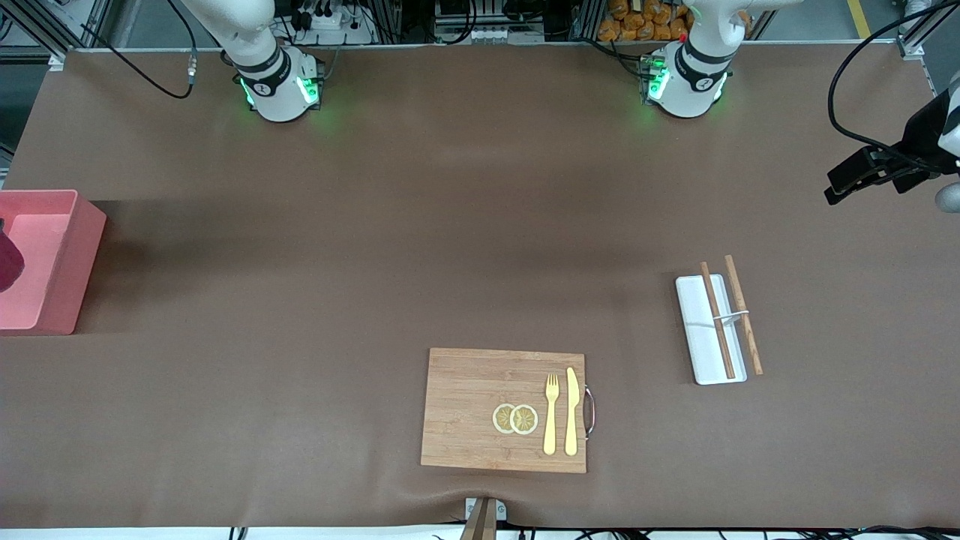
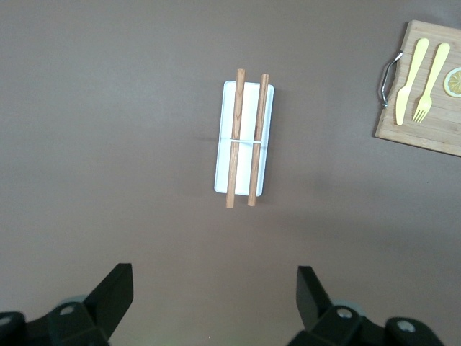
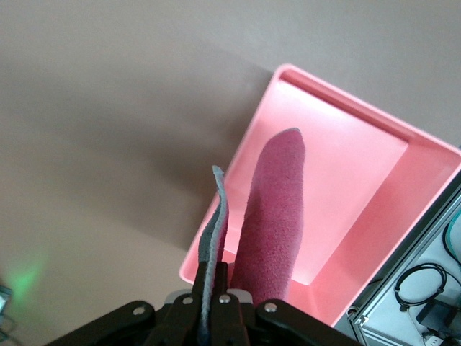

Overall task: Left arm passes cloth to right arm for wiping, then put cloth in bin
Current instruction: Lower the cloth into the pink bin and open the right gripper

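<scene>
Nearest the front camera, the wooden cutting board (image 1: 480,409) lies flat on the brown table (image 1: 375,225), carrying a yellow knife (image 1: 571,411), a yellow fork (image 1: 551,414) and two lemon slices (image 1: 515,418) side by side. At the right arm's end of the table sits the pink bin (image 1: 64,259), my biggest target, with the cloth (image 3: 274,209) hanging above its open inside, magenta face showing beside a grey fold. My right pincer (image 3: 216,292) is clamped tight on the cloth's top edge, directly over the bin. Toward the left arm's end, farther from the camera than the board, rests the white tray (image 1: 697,345) with two wooden chopsticks (image 1: 716,319) laid lengthwise, one partly off its edge. My left pincer (image 2: 216,299) waits, spread wide and holding nothing, over bare table near the tray.
</scene>
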